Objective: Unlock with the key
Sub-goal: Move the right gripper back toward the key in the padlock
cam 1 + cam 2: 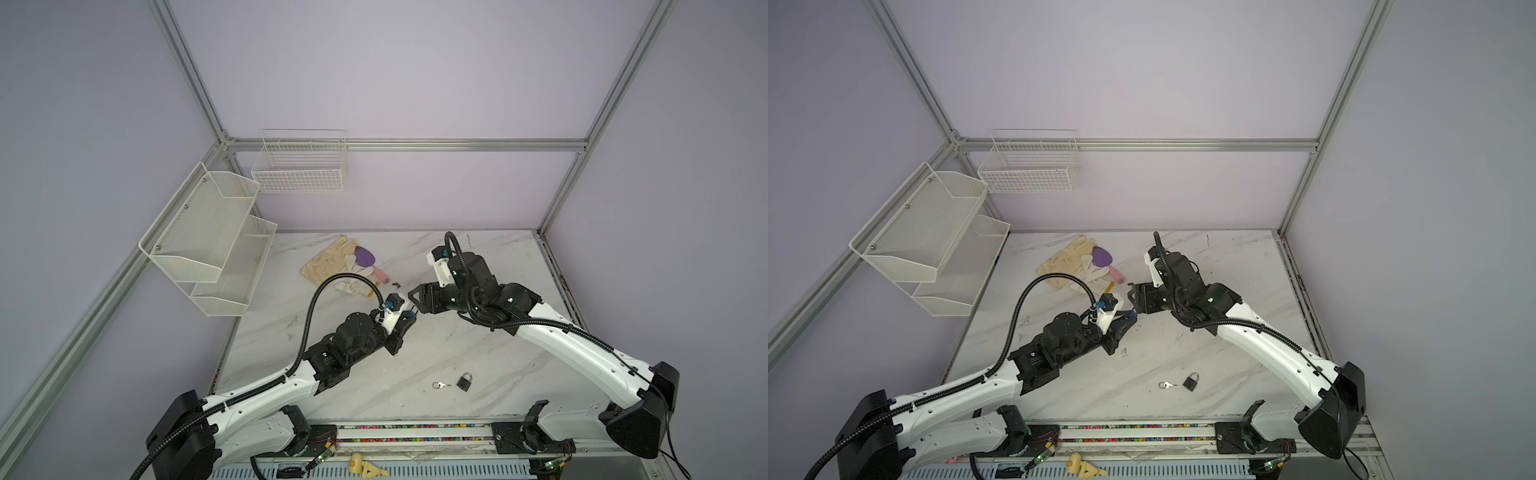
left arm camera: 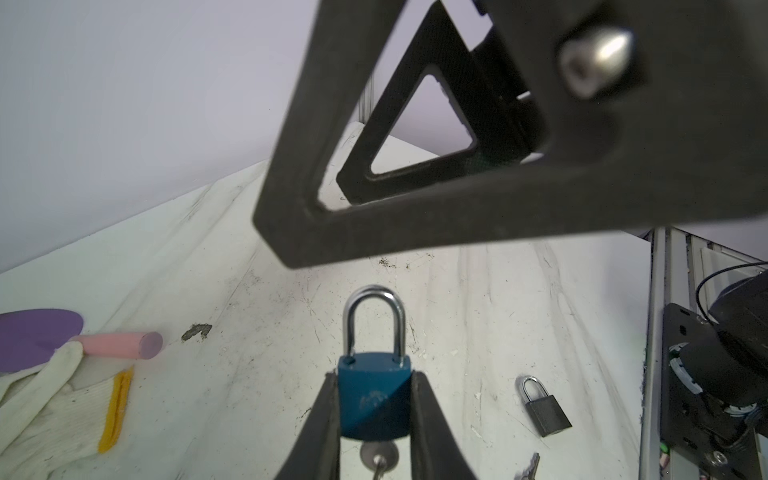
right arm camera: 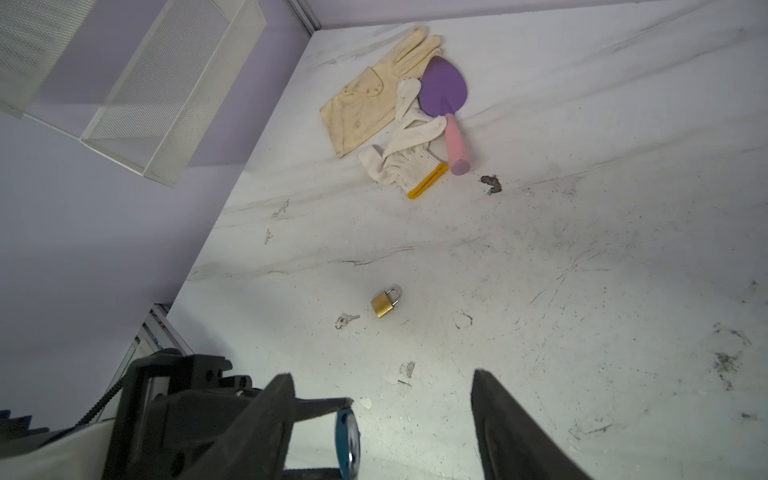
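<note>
The left gripper is clamped on the body of a blue padlock, holding it above the middle of the table. A key seems to sit in its keyhole, though the wrist view cuts that part off. The right gripper has its jaws spread wide around nothing, just beside the lock. A second padlock and loose keys lie side by side nearer the table's front edge.

left gripper is holding a padlock mid-frame, right gripper sitting just above-right of it, gloves and trowel lying behind at upper centre, spare padlock lying just right of keys at lower centre.
</note>
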`<act>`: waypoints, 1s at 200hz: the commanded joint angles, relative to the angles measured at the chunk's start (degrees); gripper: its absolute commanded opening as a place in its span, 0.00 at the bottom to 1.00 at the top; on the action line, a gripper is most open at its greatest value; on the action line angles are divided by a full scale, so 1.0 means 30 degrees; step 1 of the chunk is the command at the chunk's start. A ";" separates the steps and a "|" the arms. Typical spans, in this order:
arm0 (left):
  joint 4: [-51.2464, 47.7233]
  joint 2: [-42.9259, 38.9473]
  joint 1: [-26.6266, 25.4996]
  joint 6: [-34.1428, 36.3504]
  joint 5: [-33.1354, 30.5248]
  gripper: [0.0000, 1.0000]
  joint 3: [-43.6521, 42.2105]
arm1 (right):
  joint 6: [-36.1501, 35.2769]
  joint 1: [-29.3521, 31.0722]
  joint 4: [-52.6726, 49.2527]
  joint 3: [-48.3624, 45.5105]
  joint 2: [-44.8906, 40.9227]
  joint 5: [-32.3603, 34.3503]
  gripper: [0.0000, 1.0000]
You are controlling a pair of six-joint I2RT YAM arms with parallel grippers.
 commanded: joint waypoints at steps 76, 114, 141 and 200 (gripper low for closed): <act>0.1848 0.0251 -0.0627 0.1396 -0.1475 0.00 0.0021 | -0.1050 0.0164 -0.2996 0.1347 0.1743 0.2028 0.70; 0.1964 0.0570 -0.0779 0.1644 -0.1413 0.00 0.0108 | -0.0847 0.0159 -0.3437 0.1554 0.2049 0.2634 0.71; 0.2025 0.0663 -0.0905 0.1879 -0.1478 0.00 0.0094 | -0.0932 0.0138 -0.3797 0.1585 0.2084 0.2880 0.72; 0.2825 0.0588 -0.1066 0.1744 -0.1955 0.00 -0.0299 | -0.1006 -0.0500 -0.3829 0.0875 0.1523 0.1532 0.75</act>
